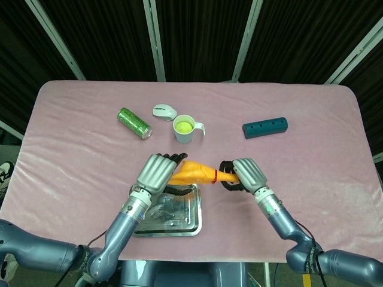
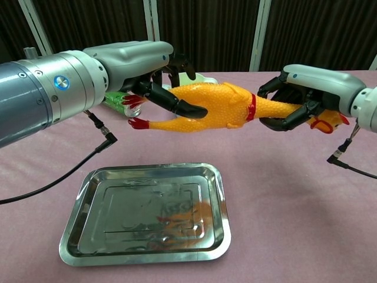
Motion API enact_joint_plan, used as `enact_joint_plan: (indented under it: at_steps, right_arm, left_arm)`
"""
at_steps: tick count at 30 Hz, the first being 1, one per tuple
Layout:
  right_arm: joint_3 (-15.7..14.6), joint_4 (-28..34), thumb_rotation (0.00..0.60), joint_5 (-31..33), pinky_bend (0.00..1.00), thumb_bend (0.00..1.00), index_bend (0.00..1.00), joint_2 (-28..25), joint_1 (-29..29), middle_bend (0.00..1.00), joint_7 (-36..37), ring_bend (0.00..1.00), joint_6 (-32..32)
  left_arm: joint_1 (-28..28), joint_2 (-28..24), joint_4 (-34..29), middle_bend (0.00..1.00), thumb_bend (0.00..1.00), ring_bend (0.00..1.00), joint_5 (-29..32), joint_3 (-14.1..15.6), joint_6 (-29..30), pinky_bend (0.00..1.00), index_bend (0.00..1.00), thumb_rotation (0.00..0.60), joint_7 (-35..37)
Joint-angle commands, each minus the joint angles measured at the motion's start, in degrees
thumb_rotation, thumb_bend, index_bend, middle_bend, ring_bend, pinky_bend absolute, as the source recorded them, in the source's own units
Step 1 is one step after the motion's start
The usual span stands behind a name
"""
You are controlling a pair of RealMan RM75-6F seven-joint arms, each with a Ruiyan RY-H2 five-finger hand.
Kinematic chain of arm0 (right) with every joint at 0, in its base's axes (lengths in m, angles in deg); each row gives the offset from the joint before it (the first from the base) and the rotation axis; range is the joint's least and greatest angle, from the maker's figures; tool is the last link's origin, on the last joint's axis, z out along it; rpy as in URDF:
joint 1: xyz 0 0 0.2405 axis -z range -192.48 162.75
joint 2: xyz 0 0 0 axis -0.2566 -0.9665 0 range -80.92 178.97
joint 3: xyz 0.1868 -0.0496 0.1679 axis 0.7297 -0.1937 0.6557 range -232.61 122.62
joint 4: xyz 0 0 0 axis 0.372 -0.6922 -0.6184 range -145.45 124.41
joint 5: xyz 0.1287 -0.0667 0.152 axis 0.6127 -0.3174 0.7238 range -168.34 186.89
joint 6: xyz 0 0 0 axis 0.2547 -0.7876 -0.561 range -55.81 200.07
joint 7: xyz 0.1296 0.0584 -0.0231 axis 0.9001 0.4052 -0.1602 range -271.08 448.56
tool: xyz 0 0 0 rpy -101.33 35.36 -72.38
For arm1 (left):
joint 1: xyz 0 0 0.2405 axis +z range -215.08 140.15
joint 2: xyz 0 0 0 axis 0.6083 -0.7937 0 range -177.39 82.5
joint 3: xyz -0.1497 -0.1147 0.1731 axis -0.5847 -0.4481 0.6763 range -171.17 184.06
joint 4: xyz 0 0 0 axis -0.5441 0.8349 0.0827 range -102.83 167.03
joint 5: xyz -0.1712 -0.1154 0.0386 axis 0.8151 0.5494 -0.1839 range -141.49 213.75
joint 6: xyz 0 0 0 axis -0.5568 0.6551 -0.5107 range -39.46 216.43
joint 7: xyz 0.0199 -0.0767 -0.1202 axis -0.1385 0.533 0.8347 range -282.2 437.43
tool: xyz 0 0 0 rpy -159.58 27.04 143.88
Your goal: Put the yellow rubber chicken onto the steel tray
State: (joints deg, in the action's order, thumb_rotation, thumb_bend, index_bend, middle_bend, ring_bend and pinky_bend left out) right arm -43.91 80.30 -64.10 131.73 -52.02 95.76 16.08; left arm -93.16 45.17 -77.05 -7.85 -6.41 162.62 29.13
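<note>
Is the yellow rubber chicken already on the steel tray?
No. The yellow rubber chicken hangs above the steel tray, held by the right hand.

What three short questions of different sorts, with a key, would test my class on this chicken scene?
1. True or false: the yellow rubber chicken already lies on the steel tray.
2. Which hand grips the chicken's neck end? A) left hand B) right hand
3. Fill in: behind the hands, the white mug stands between the green can and the ______ cylinder.

Key:
1. False; only the right hand holds it in the air above the table, up and to the right of the tray.
2. B
3. teal
</note>
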Motion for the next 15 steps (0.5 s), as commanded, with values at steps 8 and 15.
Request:
enact_joint_plan:
  at_steps: [8, 15]
  right_arm:
    - [-0.09, 1.46, 0.6, -1.27, 0.85, 0.78, 1.0, -1.04, 0.43, 0.78, 1.63, 0.72, -0.55]
    - [-0.47, 2.72, 0.6, -2.48, 0.85, 0.78, 1.0, -1.67, 0.7, 0.78, 2.34, 0.72, -1.0]
  left_arm:
    - [-0.46, 1.53, 1.36, 0.31, 0.0, 0.4, 0.14, -0.48, 0.86, 0.5, 0.18, 0.428, -1.25]
    - [-1.12, 2.9, 1.95, 0.33, 0.06, 0.4, 0.56, -1.07, 0.92, 0.5, 0.22, 0.412, -2.07]
